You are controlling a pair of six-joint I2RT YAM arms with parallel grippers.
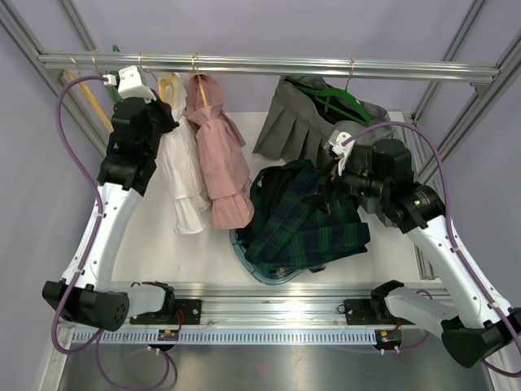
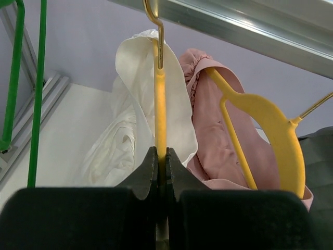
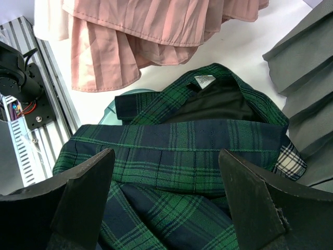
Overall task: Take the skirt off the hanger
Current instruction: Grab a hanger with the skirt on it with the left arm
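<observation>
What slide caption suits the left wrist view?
Left jaws shut on the yellow hanger carrying a white skirt, pink skirt alongside.

Readable text: none in any view.
Sewn tag (image 3: 204,79), inside waistband of plaid skirt (image 3: 208,151): pale, print too small to read.
Small board (image 1: 169,335) on front rail (image 1: 269,308): markings illegible.
Brands, numbers, signs: none legible.
</observation>
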